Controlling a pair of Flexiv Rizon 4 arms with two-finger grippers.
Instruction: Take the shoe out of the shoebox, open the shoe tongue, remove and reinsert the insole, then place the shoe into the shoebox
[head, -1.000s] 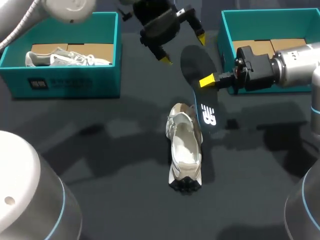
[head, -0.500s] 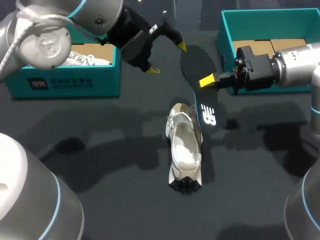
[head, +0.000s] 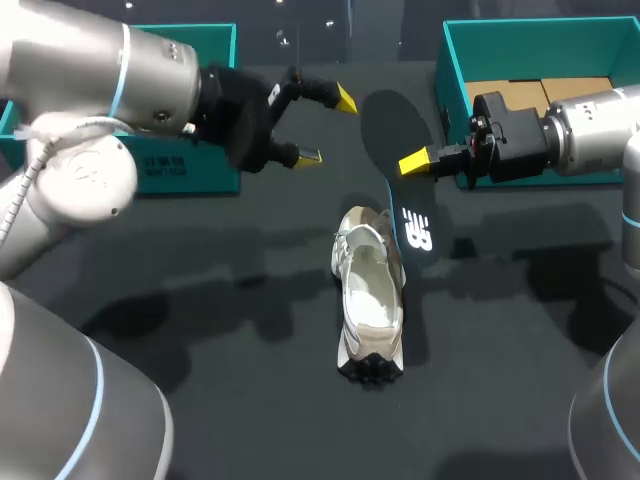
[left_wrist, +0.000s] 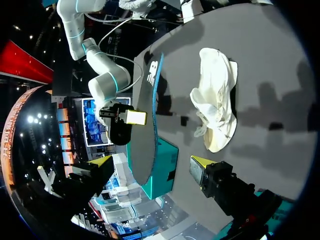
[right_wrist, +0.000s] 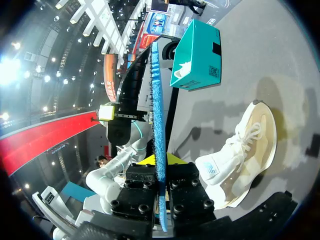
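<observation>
A white shoe (head: 370, 300) lies on the dark table at the middle, its opening facing up. Just right of it is the dark insole (head: 400, 150), blue-edged with a white logo; it is held up in the air. My right gripper (head: 420, 160) is shut on the insole's edge. In the right wrist view the insole (right_wrist: 157, 115) runs edge-on between the fingers of the right gripper (right_wrist: 161, 167), with the shoe (right_wrist: 245, 155) beside it. My left gripper (head: 327, 128) hangs open left of the insole, holding nothing. The left wrist view shows the shoe (left_wrist: 216, 100) and insole (left_wrist: 145, 130) ahead of the left gripper (left_wrist: 152, 165).
A teal shoebox (head: 445, 70) with brown paper inside stands at the back right, behind my right arm. A second teal box (head: 190, 165) at the back left is mostly hidden by my left arm.
My left arm has swung from above the table's back middle toward the left and lower, its open gripper now pointing right at the insole. Right arm, insole and shoe have not moved.
</observation>
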